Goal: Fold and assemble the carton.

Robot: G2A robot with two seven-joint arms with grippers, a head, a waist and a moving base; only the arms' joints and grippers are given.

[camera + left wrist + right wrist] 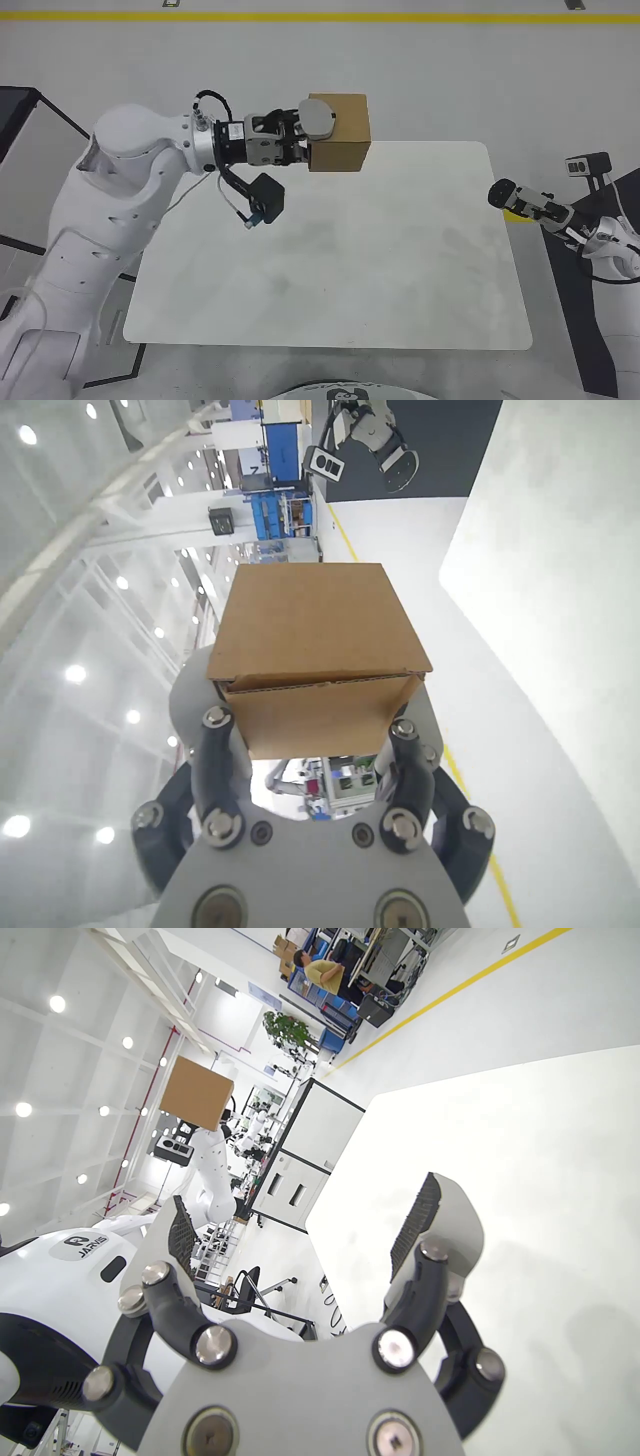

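- The left gripper [306, 140] is clamped on the carton [340, 135], one finger on each of two opposite sides.
- The carton is brown cardboard folded into a closed box. Most of its body reaches out past the fingertips.
- In the left wrist view, the face nearest the palm shows a flap seam running across it, with a slight gap at the corner by one finger [400, 725].
- The gripper holds the carton in the air over the far edge of the white table [400, 260].
- The right gripper [305, 1223] has its jaws spread wide with nothing between its ribbed pads [420, 1218].
- It is off the table's right edge, well apart from the carton, with the tabletop lying beyond its fingertips.
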